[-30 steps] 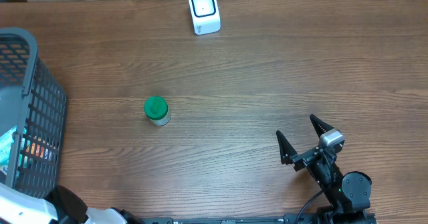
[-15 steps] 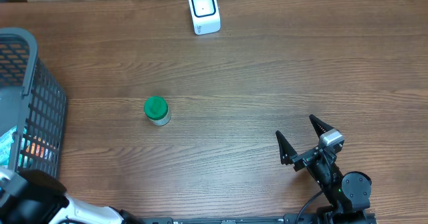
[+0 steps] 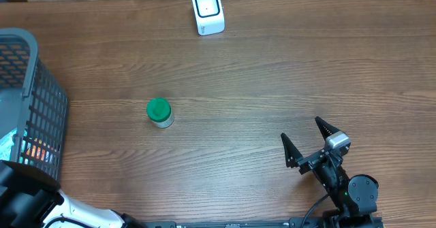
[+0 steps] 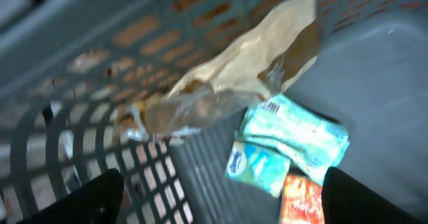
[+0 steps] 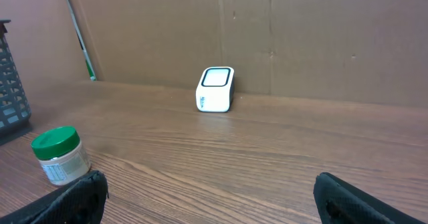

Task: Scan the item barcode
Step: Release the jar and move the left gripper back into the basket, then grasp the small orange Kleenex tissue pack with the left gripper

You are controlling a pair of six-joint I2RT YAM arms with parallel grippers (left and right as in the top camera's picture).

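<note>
My left gripper (image 4: 222, 177) hangs open inside the dark mesh basket (image 4: 80, 157), its fingers wide apart with nothing between them. Below it lie a crumpled brown bag (image 4: 234, 70), a teal packet (image 4: 301, 134) with a barcode patch at its top corner, a smaller teal packet (image 4: 257, 167) and an orange packet (image 4: 301, 197). From overhead, the left arm (image 3: 27, 201) shows, over the basket's (image 3: 41, 92) near corner. The white scanner (image 3: 207, 11) (image 5: 216, 89) stands at the table's far edge. My right gripper (image 3: 301, 129) (image 5: 210, 180) rests open at the front right.
A green-lidded jar (image 3: 159, 112) (image 5: 60, 156) stands upright on the wooden table, left of centre, between basket and right gripper. A cardboard wall (image 5: 301, 30) backs the table behind the scanner. The basket fills the left edge.
The left arm has shifted left and further over the basket's near corner. The right arm, the jar and the scanner have not moved.
</note>
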